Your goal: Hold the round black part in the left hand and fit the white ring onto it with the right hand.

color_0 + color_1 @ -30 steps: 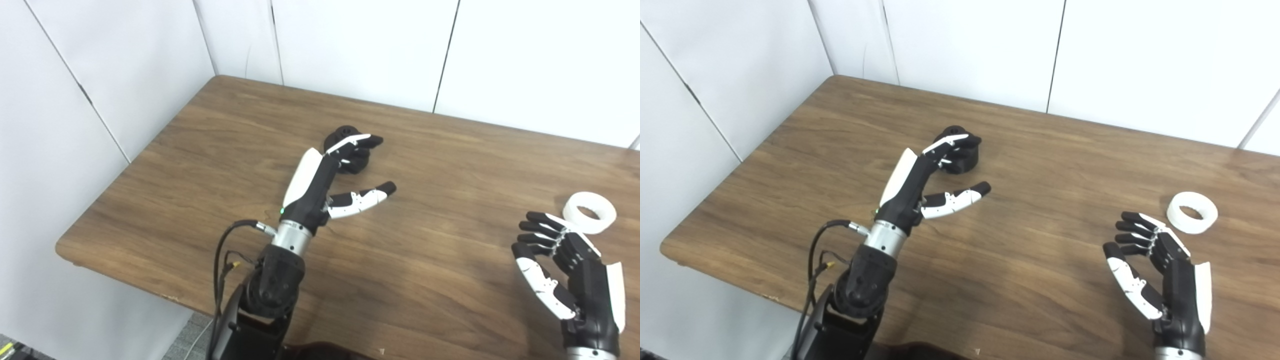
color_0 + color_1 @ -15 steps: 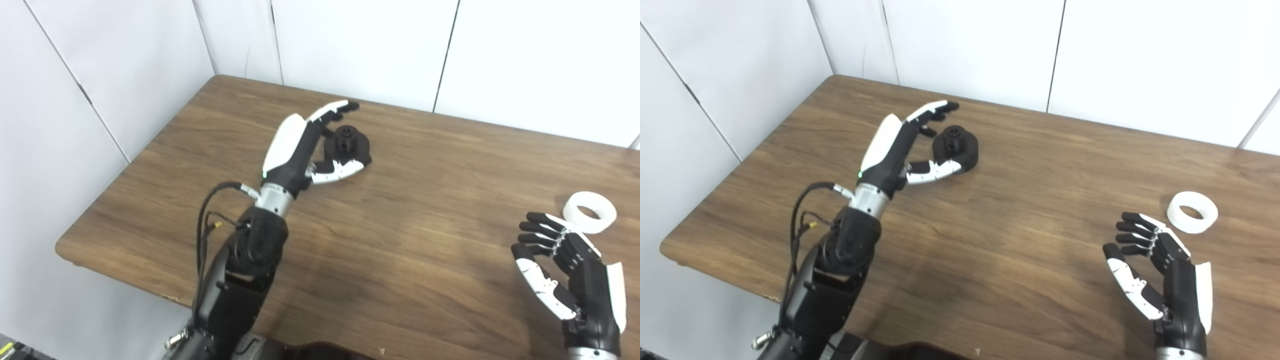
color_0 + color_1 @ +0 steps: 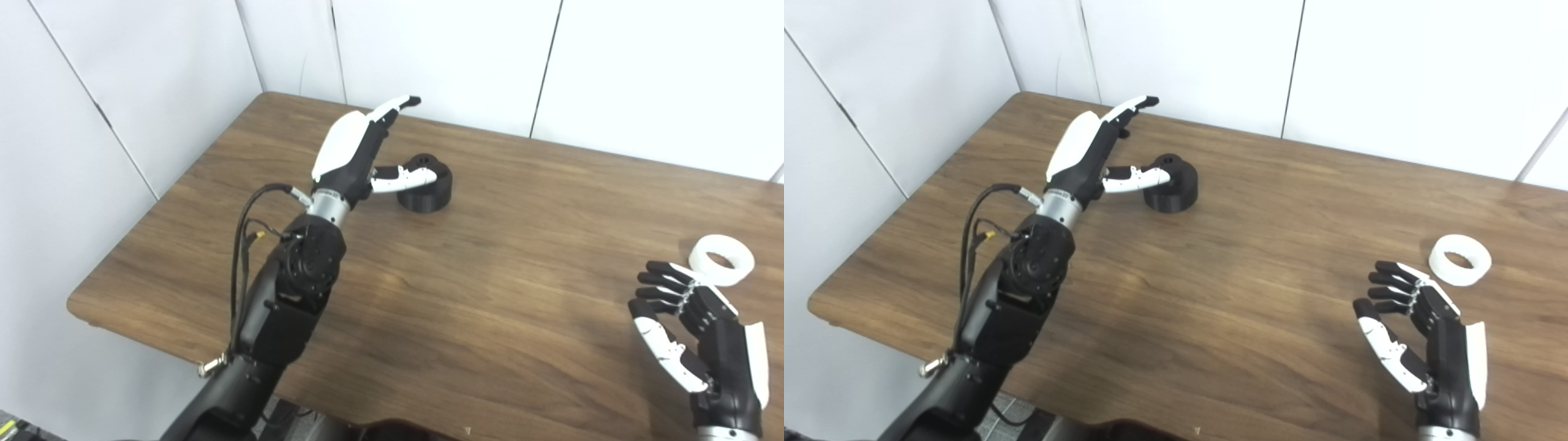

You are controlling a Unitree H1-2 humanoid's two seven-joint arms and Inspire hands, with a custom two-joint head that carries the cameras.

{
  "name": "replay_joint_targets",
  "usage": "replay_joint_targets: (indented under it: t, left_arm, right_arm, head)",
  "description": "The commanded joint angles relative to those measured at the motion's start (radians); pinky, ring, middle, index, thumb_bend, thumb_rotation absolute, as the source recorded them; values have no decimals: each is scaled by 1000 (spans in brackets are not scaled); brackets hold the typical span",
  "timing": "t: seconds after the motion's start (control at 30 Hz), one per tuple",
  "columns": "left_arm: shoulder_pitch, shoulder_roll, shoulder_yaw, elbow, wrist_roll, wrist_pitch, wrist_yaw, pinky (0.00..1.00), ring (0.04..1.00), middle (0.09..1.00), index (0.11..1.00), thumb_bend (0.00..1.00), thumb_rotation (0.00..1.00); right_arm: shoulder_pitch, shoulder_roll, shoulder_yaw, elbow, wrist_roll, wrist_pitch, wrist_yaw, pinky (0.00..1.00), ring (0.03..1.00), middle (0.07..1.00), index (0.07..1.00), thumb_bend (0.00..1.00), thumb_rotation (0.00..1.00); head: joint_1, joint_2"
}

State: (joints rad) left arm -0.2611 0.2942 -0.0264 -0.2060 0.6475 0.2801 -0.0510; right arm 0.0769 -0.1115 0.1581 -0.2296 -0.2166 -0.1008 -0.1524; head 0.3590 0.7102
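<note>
Resting on the table point(image 3: 490, 294), the round black part point(image 3: 425, 184) sits just beside the spread, empty left hand point(image 3: 361, 153); the right hand point(image 3: 698, 331), loosely curled and empty, waits near the white ring point(image 3: 721, 260).

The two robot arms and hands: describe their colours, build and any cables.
The left hand has a white shell on its back, black fingers with white segments and a white thumb. A silver wrist collar joins it to a bulky black arm, with black cables looping beside it and a small yellow connector. The right hand matches: black body, white side panel, black fingers, white thumb, silver wrist.
</note>
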Motion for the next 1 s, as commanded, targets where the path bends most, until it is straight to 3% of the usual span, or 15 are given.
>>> replay_joint_targets:
  t: [0.0, 0.23, 0.33, 0.5, 0.77, 0.97]
  left_arm:
    - [-57, 31, -8, 8, 44, 5, 10, 784, 922, 930, 873, 913, 525]
    - [-89, 67, -44, 90, 97, 12, 12, 965, 977, 953, 875, 948, 565]
    - [-105, 80, -64, 134, 126, 12, 14, 935, 984, 962, 870, 964, 557]
    - [-123, 99, -101, 182, 170, 40, -8, 968, 1000, 999, 883, 996, 544]
    - [-149, 117, -157, 249, 209, 108, -92, 985, 1000, 1000, 906, 1000, 584]
    - [-158, 119, -175, 305, 208, 109, -90, 996, 1000, 1000, 901, 1000, 611]
  right_arm:
    - [8, 42, -8, -17, 4, -50, -2, 538, 608, 663, 691, 550, 421]
    - [10, 42, -9, -18, 0, -50, -3, 534, 602, 659, 692, 552, 427]
    - [10, 40, -8, -18, -8, -52, -5, 538, 606, 661, 693, 551, 444]
    - [14, 43, -11, -24, -13, -45, -8, 548, 616, 666, 693, 554, 438]
    - [18, 42, -11, -33, -9, -38, -3, 549, 617, 671, 697, 558, 457]
    - [19, 41, -13, -35, -14, -40, -4, 546, 616, 670, 696, 557, 463]
  head:
    - [0, 0]
    - [-4, 1]
    - [-6, 2]
    - [-11, 3]
    - [-16, 4]
    - [-17, 5]
